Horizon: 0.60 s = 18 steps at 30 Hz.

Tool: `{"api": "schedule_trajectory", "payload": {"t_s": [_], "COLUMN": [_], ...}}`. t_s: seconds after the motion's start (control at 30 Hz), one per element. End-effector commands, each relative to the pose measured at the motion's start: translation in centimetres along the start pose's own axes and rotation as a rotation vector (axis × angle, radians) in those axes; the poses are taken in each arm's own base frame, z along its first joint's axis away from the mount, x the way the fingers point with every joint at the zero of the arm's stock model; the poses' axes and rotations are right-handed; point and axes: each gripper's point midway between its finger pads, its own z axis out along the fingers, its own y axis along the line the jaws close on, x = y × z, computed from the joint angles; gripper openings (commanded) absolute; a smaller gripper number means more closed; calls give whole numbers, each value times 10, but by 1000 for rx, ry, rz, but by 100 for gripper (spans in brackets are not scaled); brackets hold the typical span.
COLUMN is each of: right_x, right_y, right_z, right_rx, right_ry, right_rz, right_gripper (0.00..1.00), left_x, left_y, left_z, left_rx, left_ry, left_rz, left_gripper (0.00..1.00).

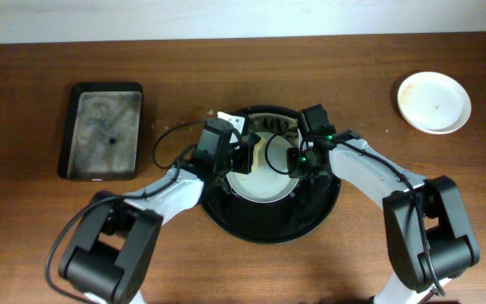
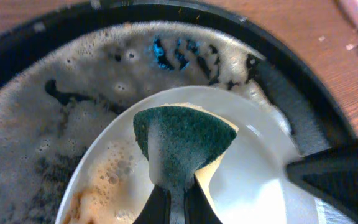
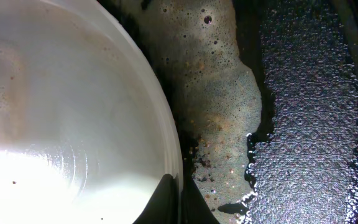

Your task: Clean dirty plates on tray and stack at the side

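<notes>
Sponge [image 2: 185,134] pinched in downward-tilted left gripper [image 2: 177,194] over tray [image 1: 310,221]; right gripper [image 3: 178,196] seemingly clamps plate [image 3: 61,112] rim.

Much of the plate [image 1: 256,177] on the tray [image 1: 268,230] hidden overhead (cut off at both wrist views' edges)

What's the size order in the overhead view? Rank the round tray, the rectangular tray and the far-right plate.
1. round tray, clearly the largest
2. rectangular tray, in between
3. far-right plate, the smallest
</notes>
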Motion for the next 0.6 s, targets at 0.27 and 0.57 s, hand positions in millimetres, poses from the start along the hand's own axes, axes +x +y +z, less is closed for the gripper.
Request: {"api": "schedule_trajectory", "payload": {"t_s": [0.27, 0.57], "right_x": [12, 13], "right_y": [-9, -9], "right_z": [7, 7], "right_rx": [38, 39], "right_ry": [45, 47], "right_rz": [-13, -12], "right_gripper": [4, 4], "left_x": [4, -11], "left_y": [27, 52], "left_z": [25, 21], "left_rx": [-94, -262], "left_ry": [-18, -52], "left_rz": [399, 494], "left_gripper": [1, 1]}}
